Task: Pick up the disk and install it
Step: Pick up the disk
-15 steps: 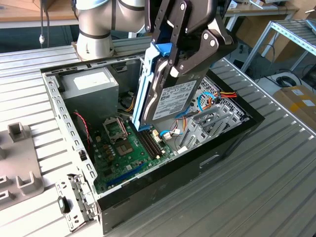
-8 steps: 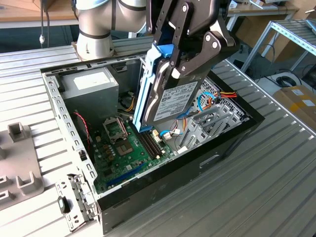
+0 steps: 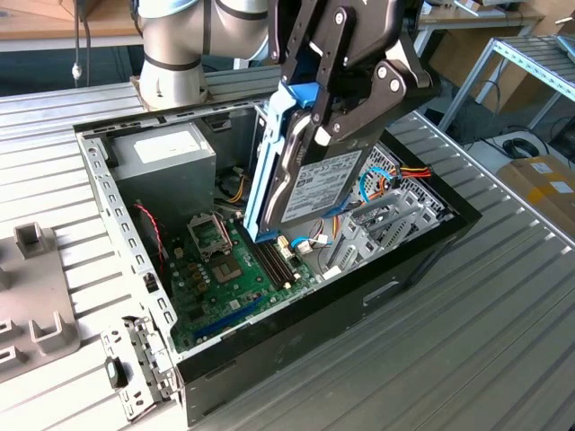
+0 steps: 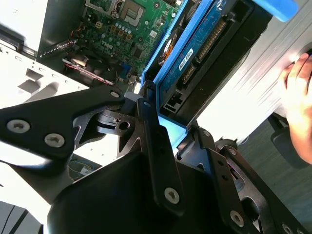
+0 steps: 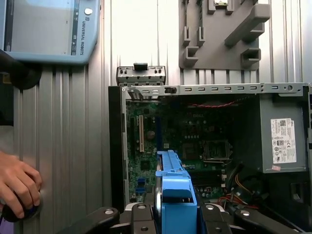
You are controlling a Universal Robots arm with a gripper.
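Note:
My gripper (image 3: 334,106) is shut on the disk (image 3: 316,190), a silver-grey drive with a white label in a light-blue carrier frame. It holds the disk tilted, nearly on edge, above the open black computer case (image 3: 422,260), and the disk's lower end hangs over the green motherboard (image 3: 225,269). In the second wrist view the black fingers (image 4: 146,127) clamp the blue frame at the end of the disk (image 4: 209,53). The first wrist view looks down past the carrier's blue edge (image 5: 175,195) into the case (image 5: 116,146).
A grey power supply box (image 3: 166,162) fills the case's far corner, with loose cables (image 3: 400,175) by the drive bays. A grey fixture plate (image 3: 27,296) and a metal bracket (image 3: 135,368) lie on the slatted table. A person's hand (image 5: 17,185) rests beside the case.

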